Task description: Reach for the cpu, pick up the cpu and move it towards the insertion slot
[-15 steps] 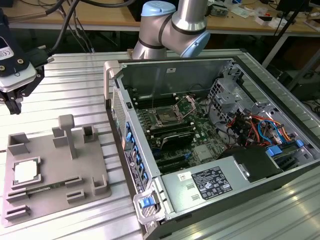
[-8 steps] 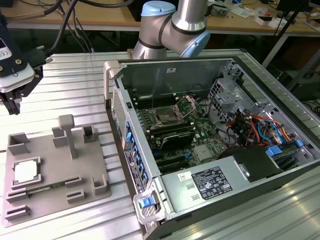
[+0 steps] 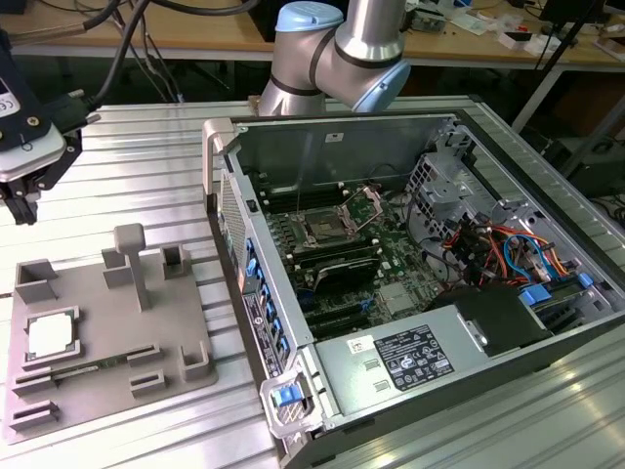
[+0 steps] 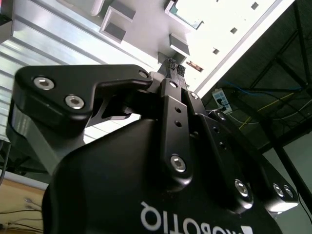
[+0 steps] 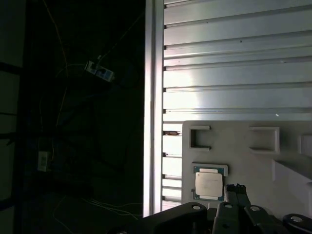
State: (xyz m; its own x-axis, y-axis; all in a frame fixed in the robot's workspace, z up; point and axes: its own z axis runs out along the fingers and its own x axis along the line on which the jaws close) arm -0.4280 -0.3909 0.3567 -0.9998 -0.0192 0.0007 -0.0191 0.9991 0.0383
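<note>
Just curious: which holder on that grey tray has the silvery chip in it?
The square-framed holder at the grey tray's edge on the exterior view's left: the cpu lies flat inside. The others are narrow slots, brackets or posts.

Gripper [image 3: 20,207] cut off at the exterior view's left edge. In the second wrist view cpu [image 4: 187,9] washed out and cropped; gripper hides most of grey tray [image 4: 141,24].

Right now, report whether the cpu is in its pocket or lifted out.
In. The cpu lies flat in its pocket on the grey fixture; the pincer hangs apart from it.
</note>
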